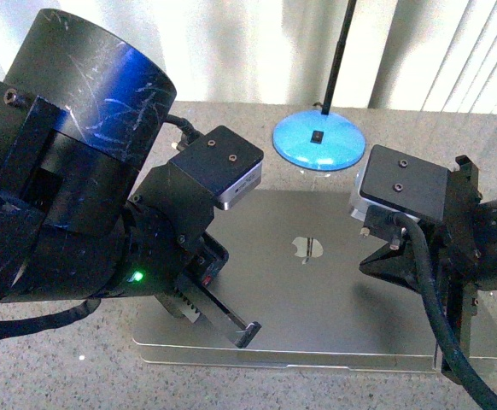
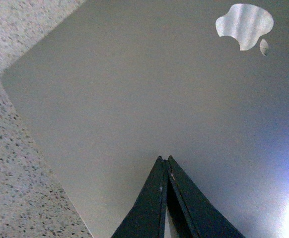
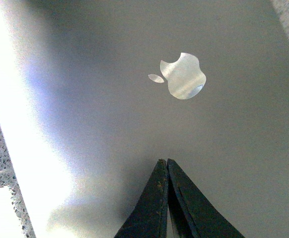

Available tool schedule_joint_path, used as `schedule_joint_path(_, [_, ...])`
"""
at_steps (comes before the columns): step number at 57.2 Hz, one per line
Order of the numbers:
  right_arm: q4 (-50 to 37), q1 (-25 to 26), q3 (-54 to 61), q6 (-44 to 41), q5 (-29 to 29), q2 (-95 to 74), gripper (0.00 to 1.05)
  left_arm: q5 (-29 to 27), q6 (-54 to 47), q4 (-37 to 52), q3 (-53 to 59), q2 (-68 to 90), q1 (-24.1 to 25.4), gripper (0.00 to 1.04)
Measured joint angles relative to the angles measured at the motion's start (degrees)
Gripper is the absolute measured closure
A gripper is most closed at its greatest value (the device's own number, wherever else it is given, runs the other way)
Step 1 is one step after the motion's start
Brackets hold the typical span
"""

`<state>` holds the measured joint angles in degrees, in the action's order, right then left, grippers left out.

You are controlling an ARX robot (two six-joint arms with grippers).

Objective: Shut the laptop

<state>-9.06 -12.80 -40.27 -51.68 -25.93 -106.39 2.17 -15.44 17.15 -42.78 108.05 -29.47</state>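
Note:
The grey-silver laptop (image 1: 317,299) lies flat on the speckled table, lid down, with its shiny apple logo (image 1: 306,248) facing up. No keys or screen show. My left gripper (image 1: 247,335) is shut and empty, over the lid's near left part. In the left wrist view its closed tips (image 2: 164,158) point at the bare lid (image 2: 134,99), with the logo (image 2: 245,26) beyond. My right gripper (image 1: 366,263) is shut and empty over the lid's right side. In the right wrist view its tips (image 3: 163,161) sit just short of the logo (image 3: 183,77) on the lid (image 3: 109,124).
A blue round lamp base (image 1: 318,141) with a black pole stands behind the laptop. The speckled tabletop (image 1: 61,359) shows around the laptop, also in the left wrist view (image 2: 15,163). White curtains hang at the back.

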Motion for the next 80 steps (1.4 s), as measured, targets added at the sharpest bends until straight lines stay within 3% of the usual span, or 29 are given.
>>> schedule_joint_path(24, [-8.0, -0.7, 2.6, 4.2, -0.1, -4.3, 1.02, 1.9, 1.5, 4.0, 2.2, 2.6, 1.8, 1.01])
schedule_joint_path(33, [-13.8, -0.8, 3.7, 11.0, -0.3, -1.6, 1.02, 5.2, 6.4, 7.7, 4.5, 0.2, 5.0, 1.01])
schedule_joint_path(39, [-21.3, -0.1, 4.0, 19.5, 4.7, 2.6, 1.02, 4.6, 13.3, 14.5, 6.8, -4.4, 8.5, 1.01])
schedule_joint_path(44, [-25.4, 1.3, 2.6, 33.9, 14.0, 9.3, 1.01, -2.6, 27.2, 24.3, 9.3, -15.3, 15.4, 1.01])
schedule_joint_path(46, [-25.7, 1.9, 2.0, 39.3, 14.9, 10.9, 0.95, -5.1, 34.9, 22.9, 9.9, -21.4, 19.2, 0.98])
schedule_joint_path(51, [-25.6, 2.5, 2.2, 44.6, 15.4, 11.0, 0.79, -7.0, 42.9, 22.4, 10.8, -26.6, 22.3, 0.84])
schedule_joint_path(60, [-25.6, 1.7, 2.6, 47.7, 15.0, 10.1, 0.51, -5.5, 48.9, 21.9, 11.7, -25.9, 21.9, 0.54])
schedule_joint_path(65, [-42.9, 1.0, 7.3, 49.5, 28.7, 7.8, 0.61, -5.9, 49.0, 22.1, 12.0, -25.8, 21.8, 0.40])
schedule_joint_path(68, [-54.2, 1.6, 12.3, 50.1, 35.1, 7.8, 0.72, -8.5, 43.3, 29.4, 13.9, -25.5, 21.8, 0.48])
schedule_joint_path(73, [-58.0, 2.9, 16.7, 50.5, 35.6, 12.5, 0.86, -8.7, 30.3, 39.2, 18.8, -26.4, 22.7, 0.64])
schedule_joint_path(78, [-58.3, 4.2, 20.4, 50.7, 34.6, 18.8, 1.02, -8.2, 23.0, 40.5, 22.5, -29.5, 23.4, 0.78])
schedule_joint_path(80, [-58.3, 4.5, 21.6, 50.8, 34.1, 20.3, 1.02, -7.8, 20.6, 40.5, 24.2, -31.3, 23.6, 0.85])
